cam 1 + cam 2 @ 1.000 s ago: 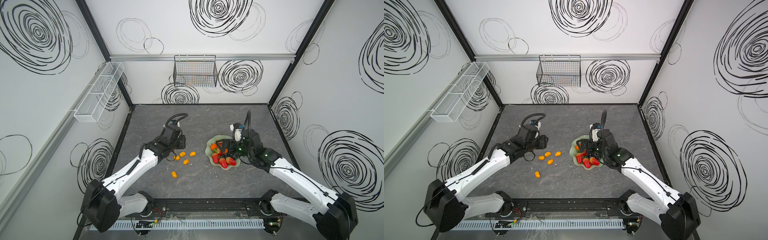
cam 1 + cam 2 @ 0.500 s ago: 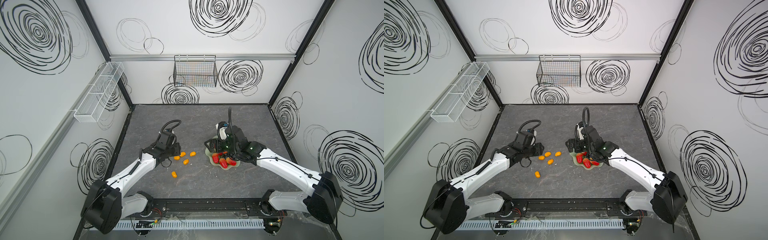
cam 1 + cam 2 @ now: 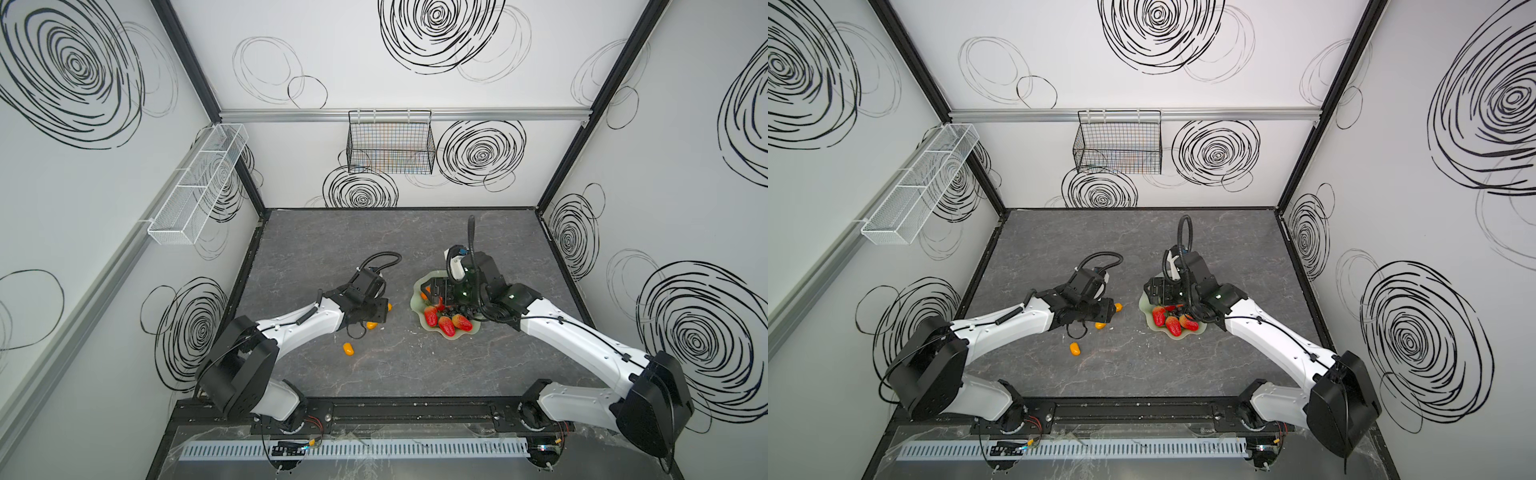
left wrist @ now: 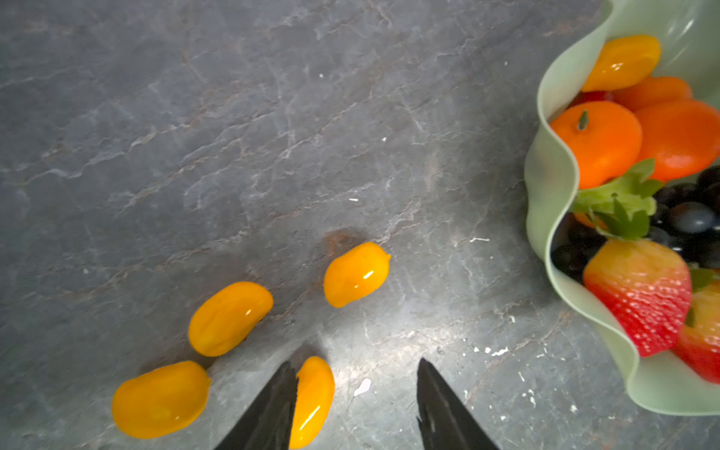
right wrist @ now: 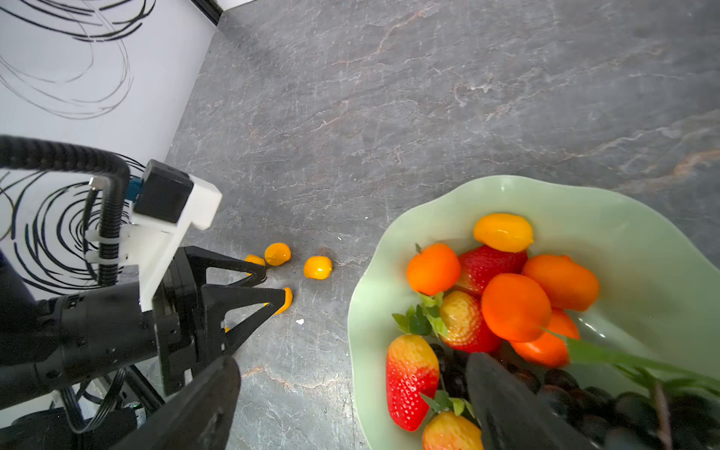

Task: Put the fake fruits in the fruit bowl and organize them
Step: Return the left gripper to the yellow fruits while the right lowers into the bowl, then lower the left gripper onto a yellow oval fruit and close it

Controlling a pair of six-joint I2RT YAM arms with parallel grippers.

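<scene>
**Bimanual fruit sorting, pick in progress.** The bowl [image 5: 643,249] sits right of centre on the tabletop [image 4: 272,117]. It already holds strawberries [image 5: 411,378], tangerines [image 5: 514,307], a dark grape bunch [image 5: 584,401] and one kumquat [image 5: 502,232]. Five more kumquats [image 4: 230,317] lie loose on the tabletop near its wavy rim, exactly where they lay a second ago. Within that second the left arm has dropped and reached forward, so the left pincer [image 4: 355,362] now stands low among the loose group and hides two pieces in both top views. Its jaws are apart: the nearest kumquat [image 4: 311,401] lies between them against one finger, with the opposite finger clear of it, so nothing is gripped yet. The right arm has swung across the bowl towards its left edge. The right pincer [image 5: 352,360] hangs released and empty, one finger over the grapes and the other outside the rim. On this evidence the task is mostly done: five kumquats remain, and closing the left jaws should secure the first.
</scene>
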